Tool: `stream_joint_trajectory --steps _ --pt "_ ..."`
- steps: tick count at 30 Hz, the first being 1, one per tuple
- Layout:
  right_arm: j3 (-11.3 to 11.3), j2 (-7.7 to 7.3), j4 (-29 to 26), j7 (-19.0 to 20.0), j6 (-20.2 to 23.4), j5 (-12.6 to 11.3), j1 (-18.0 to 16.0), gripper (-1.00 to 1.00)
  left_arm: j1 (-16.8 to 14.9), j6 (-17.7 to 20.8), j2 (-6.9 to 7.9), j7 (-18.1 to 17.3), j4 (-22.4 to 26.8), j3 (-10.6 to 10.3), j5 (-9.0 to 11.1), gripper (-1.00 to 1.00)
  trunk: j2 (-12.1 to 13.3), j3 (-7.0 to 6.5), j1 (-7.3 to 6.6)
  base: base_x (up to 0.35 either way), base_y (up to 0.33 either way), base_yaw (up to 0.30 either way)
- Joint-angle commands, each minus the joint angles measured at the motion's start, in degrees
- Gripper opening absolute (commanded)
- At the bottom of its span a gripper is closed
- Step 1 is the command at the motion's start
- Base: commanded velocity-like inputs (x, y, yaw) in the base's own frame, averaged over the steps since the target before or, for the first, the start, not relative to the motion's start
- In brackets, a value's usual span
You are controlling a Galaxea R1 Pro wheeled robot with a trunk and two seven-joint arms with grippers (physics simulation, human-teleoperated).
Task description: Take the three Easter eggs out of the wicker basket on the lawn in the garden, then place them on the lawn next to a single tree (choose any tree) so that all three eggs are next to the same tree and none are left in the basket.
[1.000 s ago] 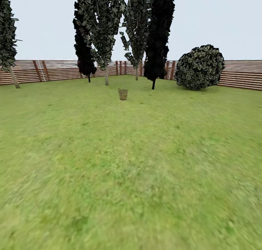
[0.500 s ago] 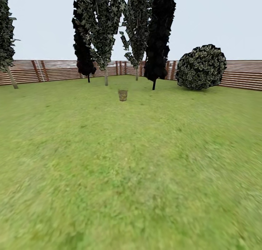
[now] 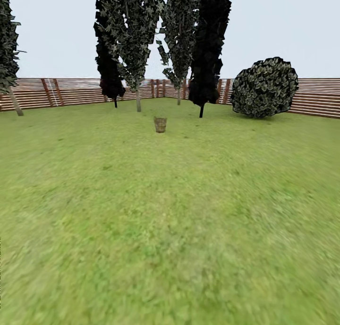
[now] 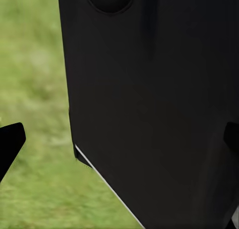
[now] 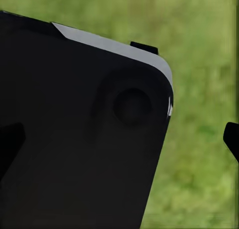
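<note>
The small brown wicker basket (image 3: pixel 160 124) stands far ahead on the lawn (image 3: pixel 170 211), in the middle of the head view. From this distance the Easter eggs are hidden. Behind the basket a tree (image 3: pixel 136 41) with a pale trunk rises, with a second like it (image 3: pixel 178 37) to its right and a third (image 3: pixel 9 60) at the left edge. In the left wrist view my left gripper (image 4: pixel 119 141) is open, its black fingertips (image 4: pixel 11 143) far apart over grass. My right gripper (image 5: pixel 119 139) is likewise open, with one fingertip (image 5: pixel 232 138) against the grass.
Two black-foliaged trees (image 3: pixel 208 46) stand among the pale ones. A round bush (image 3: pixel 264 86) sits at the right, before the brown slat fence (image 3: pixel 71 91). A black part of my own body (image 4: pixel 159 104) looms close in both wrist views.
The whole head view has crept forward a little: the basket sits slightly lower and the bush slightly further right. Nothing in the garden has moved.
</note>
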State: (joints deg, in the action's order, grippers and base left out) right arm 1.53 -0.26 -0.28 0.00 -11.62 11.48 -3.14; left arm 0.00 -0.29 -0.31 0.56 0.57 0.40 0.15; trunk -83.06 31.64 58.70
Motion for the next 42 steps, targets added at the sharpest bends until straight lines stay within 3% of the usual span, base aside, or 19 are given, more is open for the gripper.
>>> stream_joint_trajectory --steps 1,11,42 --pt "0.1 -0.04 0.0 0.0 -0.2 0.2 0.0 1.0 0.0 0.0 0.01 0.1 0.0 0.0 0.0 1.0 0.0 0.05 0.03 0.32 0.0 0.206" --pt "0.1 -0.09 0.0 0.0 -0.2 0.1 0.0 1.0 0.0 0.0 -0.01 0.1 0.0 0.0 0.0 1.0 0.0 0.05 0.03 0.32 0.0 0.223" --pt "0.1 -0.22 0.1 0.0 -0.2 -0.2 0.0 1.0 0.0 -0.1 -0.03 0.1 0.0 0.0 0.0 1.0 0.0 0.05 0.03 0.32 0.0 0.004"
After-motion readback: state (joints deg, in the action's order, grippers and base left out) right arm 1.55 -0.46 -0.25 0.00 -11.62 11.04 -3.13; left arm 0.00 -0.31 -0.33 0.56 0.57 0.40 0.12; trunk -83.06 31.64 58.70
